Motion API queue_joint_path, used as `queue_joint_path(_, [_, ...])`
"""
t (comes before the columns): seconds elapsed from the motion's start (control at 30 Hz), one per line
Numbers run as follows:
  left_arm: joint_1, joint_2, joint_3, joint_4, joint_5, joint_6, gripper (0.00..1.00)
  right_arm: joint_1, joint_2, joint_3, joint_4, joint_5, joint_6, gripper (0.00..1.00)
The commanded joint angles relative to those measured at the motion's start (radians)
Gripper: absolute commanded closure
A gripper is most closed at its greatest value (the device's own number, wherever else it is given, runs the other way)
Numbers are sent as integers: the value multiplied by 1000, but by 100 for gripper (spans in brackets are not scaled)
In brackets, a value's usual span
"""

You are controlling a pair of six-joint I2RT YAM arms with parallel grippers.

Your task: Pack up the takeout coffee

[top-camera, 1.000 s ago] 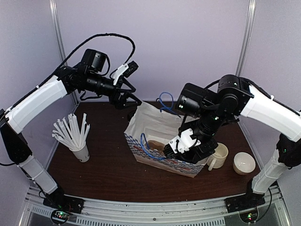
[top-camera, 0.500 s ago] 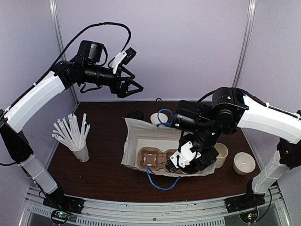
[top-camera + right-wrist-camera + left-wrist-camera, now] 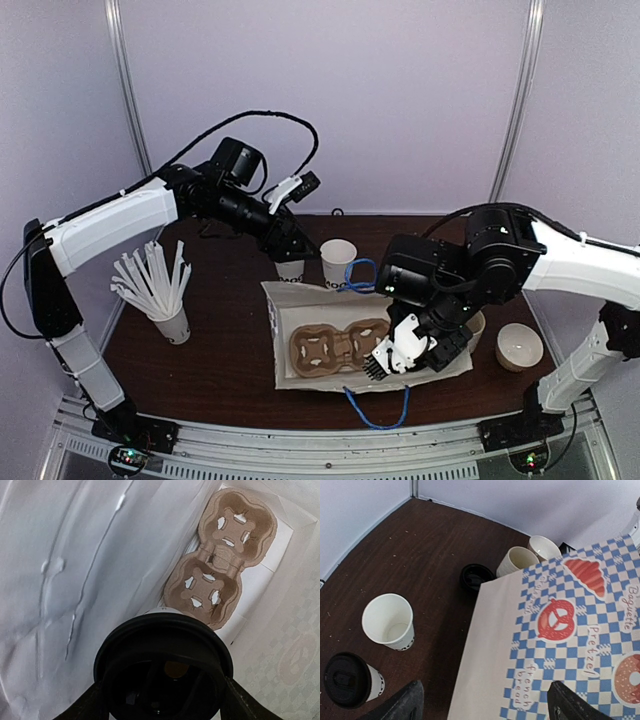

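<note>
The right claw (image 3: pixel 162 697) is clamped on the held cup (image 3: pixel 162 652). Its two fingers press the sides of the black lid, and a sliver of white rim shows above it. In the top view this claw (image 3: pixel 392 358) hangs over the right end of the open bag (image 3: pixel 300 310), and the cup itself is hidden under it. Below the cup, inside the bag, lies one brown tray (image 3: pixel 220 565) with two sockets showing, both vacant.

The left claw (image 3: pixel 485 692) is spread wide and grips nothing. It hovers over the bag's far edge, near the second lidded cup (image 3: pixel 350 680), which stands on the table (image 3: pixel 420 540). From above, that claw (image 3: pixel 285 243) sits just over this cup (image 3: pixel 290 268).

That makes two lidded cups, one held and one on the table. One open cup (image 3: pixel 338 262) with dark print at its foot stands just right of the second lidded cup, against the bag's far edge. One loose lid (image 3: pixel 476 576) lies flat beside the bag.

There is one bag, standing upright, white with blue checks and bread pictures, and it has two blue handles. One cream mug (image 3: pixel 517 561) and one white cup (image 3: pixel 520 345) stand to the right of the bag. One straw cup (image 3: pixel 172 322), holding a bunch of white straws, stands well apart on the left.
</note>
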Motion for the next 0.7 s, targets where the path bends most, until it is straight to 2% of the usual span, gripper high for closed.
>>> queue_joint_path(0.0, [-15, -56, -53, 56, 65, -7, 11, 5, -26, -28, 105, 47, -11, 48])
queue_joint_path(0.23, [-92, -87, -79, 13, 120, 28, 13, 14, -64, -84, 170, 54, -38, 49])
queue_joint_path(0.47, [-135, -128, -150, -8, 147, 69, 17, 45, -153, -203, 304, 77, -87, 51])
queue_joint_path(0.67, [-148, -140, -174, -7, 169, 80, 19, 65, -153, -267, 435, 137, -107, 50])
